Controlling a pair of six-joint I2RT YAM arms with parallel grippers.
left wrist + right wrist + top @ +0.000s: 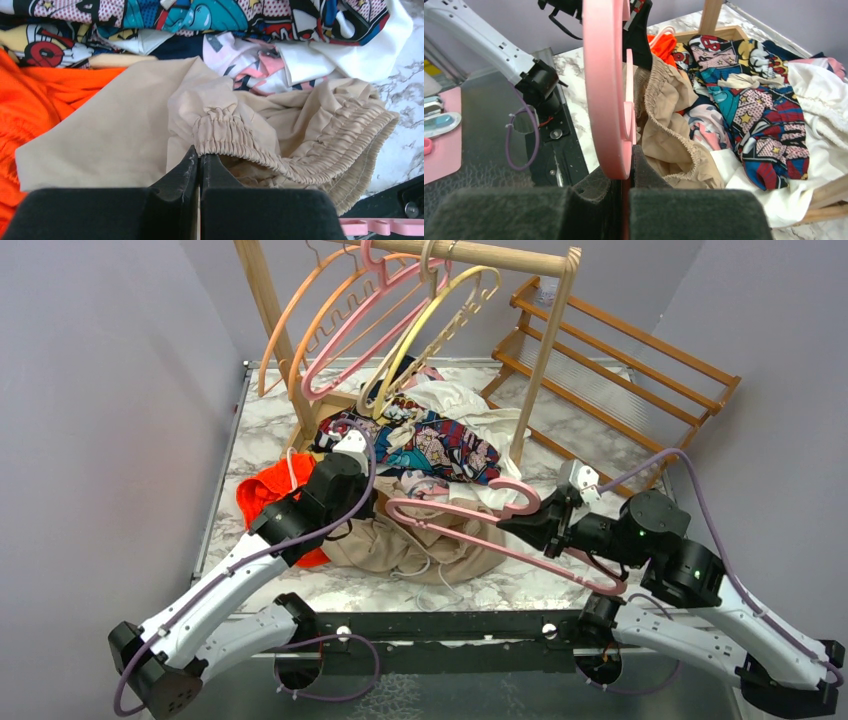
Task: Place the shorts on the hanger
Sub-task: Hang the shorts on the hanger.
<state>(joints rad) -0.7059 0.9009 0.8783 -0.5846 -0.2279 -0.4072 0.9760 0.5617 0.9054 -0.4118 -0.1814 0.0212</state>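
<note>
The beige shorts (420, 545) lie crumpled on the marble table near its front, between the two arms. My left gripper (374, 506) is shut on the gathered waistband, and in the left wrist view its tips (200, 157) pinch the elastic edge of the shorts (125, 135). My right gripper (507, 523) is shut on the pink hanger (440, 506), which is held in the air over the shorts with its hook toward the back. In the right wrist view the hanger (604, 90) rises edge-on from the gripper (629, 157), with the shorts (664, 135) just behind. A pink hanger end (370, 226) shows at lower right.
A comic-print cloth (440, 445) and a white cloth (470, 405) are piled behind the shorts. An orange garment (265, 490) lies at their left. A wooden rail (500, 255) at the back carries several hangers. A slatted wooden rack (620, 360) leans at the back right.
</note>
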